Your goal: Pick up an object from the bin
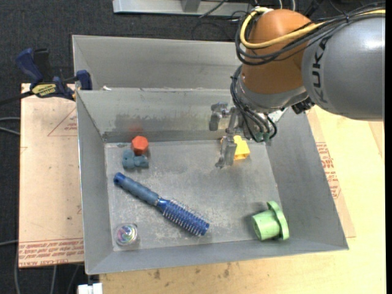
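Hovering tool (225, 144) just beside yellow block (243, 150), rear of bin (177, 106).

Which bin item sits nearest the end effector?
The small yellow block by the back wall, right beside the end effector; blue brush and green fitting lie farther off.

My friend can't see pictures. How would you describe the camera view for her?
A robot arm's gripper hangs low in a grey metal bin, right beside a small yellow block near the back wall. A blue hairbrush, a green plastic piece and a red-and-blue toy lie apart on its floor.
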Action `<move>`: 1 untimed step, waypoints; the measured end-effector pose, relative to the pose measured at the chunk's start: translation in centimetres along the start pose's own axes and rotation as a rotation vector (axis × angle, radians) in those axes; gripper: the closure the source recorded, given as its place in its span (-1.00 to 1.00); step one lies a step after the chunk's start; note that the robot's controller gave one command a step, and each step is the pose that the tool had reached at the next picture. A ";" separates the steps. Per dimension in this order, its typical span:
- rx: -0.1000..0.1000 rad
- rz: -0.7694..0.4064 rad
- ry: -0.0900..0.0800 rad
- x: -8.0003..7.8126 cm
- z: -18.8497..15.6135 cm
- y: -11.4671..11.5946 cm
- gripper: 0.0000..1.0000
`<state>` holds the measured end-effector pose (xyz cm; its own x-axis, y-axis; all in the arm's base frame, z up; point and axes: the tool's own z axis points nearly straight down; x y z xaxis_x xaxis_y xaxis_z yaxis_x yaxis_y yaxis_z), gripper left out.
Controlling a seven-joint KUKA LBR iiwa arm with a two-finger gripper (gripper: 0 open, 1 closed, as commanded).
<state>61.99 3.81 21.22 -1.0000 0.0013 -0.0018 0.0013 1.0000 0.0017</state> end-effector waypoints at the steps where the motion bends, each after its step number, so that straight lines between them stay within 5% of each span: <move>1: 0.004 -0.085 0.007 6.5 2.5 -8.4 -1.00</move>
<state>55.46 -4.57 18.65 -0.9965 -0.0835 0.0052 -0.0835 0.9965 -0.0022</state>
